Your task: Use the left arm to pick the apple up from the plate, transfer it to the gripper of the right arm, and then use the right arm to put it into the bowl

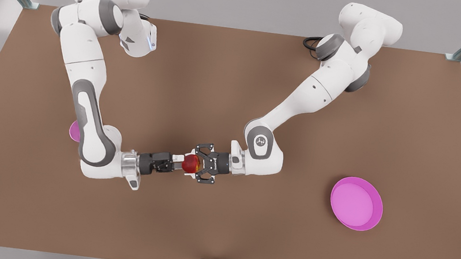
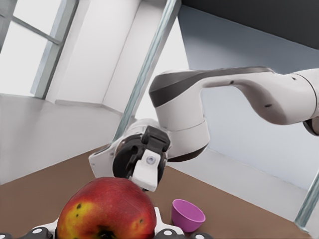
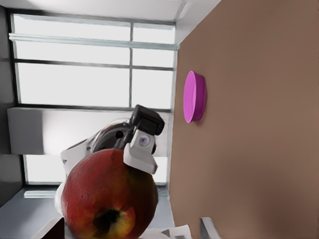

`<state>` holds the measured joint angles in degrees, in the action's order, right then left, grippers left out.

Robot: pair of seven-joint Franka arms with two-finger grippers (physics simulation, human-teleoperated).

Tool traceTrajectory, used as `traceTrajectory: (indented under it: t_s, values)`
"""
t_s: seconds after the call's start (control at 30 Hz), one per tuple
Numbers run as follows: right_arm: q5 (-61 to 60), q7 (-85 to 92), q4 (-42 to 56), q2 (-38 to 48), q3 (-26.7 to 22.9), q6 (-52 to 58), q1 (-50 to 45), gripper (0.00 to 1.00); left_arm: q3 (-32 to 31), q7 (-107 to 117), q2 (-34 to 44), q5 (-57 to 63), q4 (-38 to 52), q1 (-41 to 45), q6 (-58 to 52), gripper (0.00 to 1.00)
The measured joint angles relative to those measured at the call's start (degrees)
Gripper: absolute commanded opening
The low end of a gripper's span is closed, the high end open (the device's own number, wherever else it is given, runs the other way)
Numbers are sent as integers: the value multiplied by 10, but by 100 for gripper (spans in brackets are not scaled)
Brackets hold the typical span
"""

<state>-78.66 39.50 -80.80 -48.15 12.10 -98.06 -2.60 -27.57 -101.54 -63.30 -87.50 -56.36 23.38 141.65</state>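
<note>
Apple is hanging mid-air, well apart from the plate, so pickup's done. L gripper is clamping it. R gripper is meeting the apple; can't tell if it's gripping. Handover and the drop into the bowl are left.

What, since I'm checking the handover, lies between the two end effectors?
The apple, above the table, between the left end effector and the right end effector; the front view shows it.
</note>
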Motion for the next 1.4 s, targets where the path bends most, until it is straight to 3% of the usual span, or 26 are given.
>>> traceTrajectory:
  t_s: [1.0,1.03,1.13,1.4]
  values:
    - [-1,16,7,5,27,-31,-14,100,1,-48,0,0,0,0,0,64]
    - [-1,16,7,5,28,-32,-15,98,1,-49,0,0,0,0,0,64]
    - [-1,14,7,5,28,-35,-17,78,2,-50,0,0,0,0,0,64]
    - [-1,12,7,5,28,-38,-17,69,3,-54,0,-1,0,0,0,65]
